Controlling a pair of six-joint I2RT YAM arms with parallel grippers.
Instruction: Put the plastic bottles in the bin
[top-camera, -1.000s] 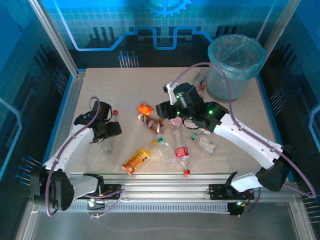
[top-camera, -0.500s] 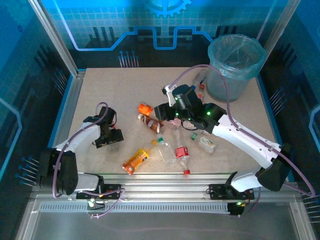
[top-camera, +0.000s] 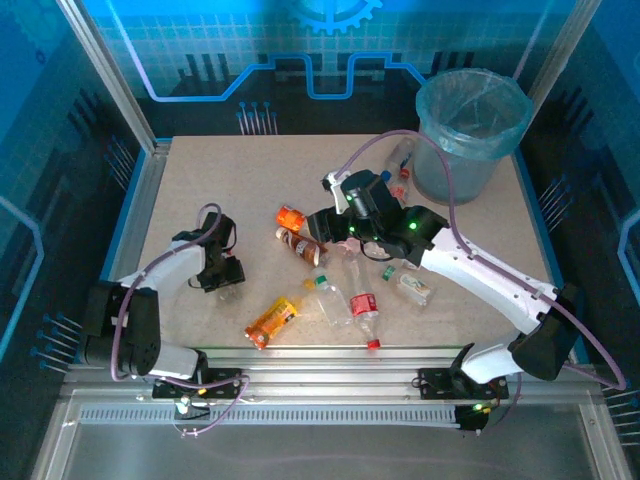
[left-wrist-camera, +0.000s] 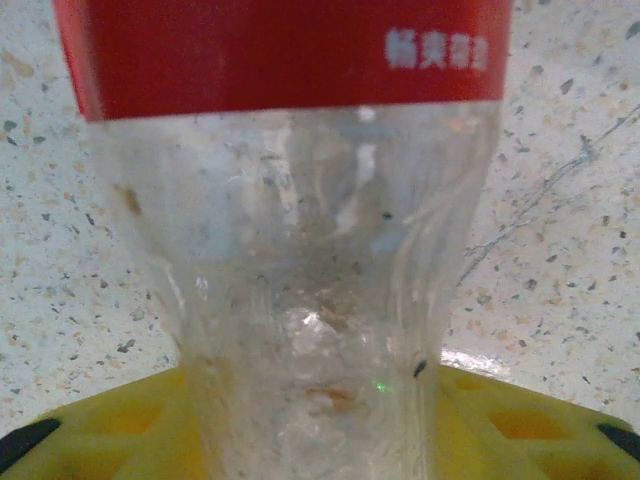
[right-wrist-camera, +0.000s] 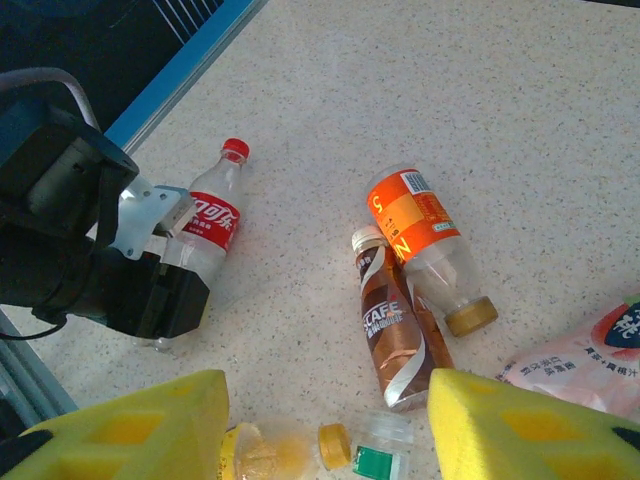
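Top external view: the left gripper (top-camera: 218, 276) was down on the left side of the speckled table (top-camera: 250, 170), set on a cola bottle (left-wrist-camera: 300, 250) that lay flat on the surface. From the left wrist, the bottle's clear body ran between the yellow pads (left-wrist-camera: 90, 425), which met it on either side with no table showing between pad and plastic (a narrow hold, the bottle not lifted). The right wrist camera showed the grip at the bottle's base end, with the red cap (right-wrist-camera: 235, 150) at the other end.

The right gripper (right-wrist-camera: 325, 430) hovered over the middle of the table, its pads well apart and nothing between them. Ahead of it an orange-labelled bottle (right-wrist-camera: 415, 225) and a brown coffee bottle (right-wrist-camera: 390, 330) lay side by side, touching, with a pink-labelled bottle (right-wrist-camera: 590, 365) just to their right.

Nearer the front edge lay a juice bottle (top-camera: 272, 318), a green-capped bottle (top-camera: 328, 298), a red-capped bottle (top-camera: 365, 308) and a small clear bottle (top-camera: 413, 287), scattered near one another.

The bin (top-camera: 455, 170) stood upright in the far right corner, lined with a light-blue bag, well apart from the cola bottle. Two more bottles, the far bottles (top-camera: 400, 160), lay just beside the bin's left wall.
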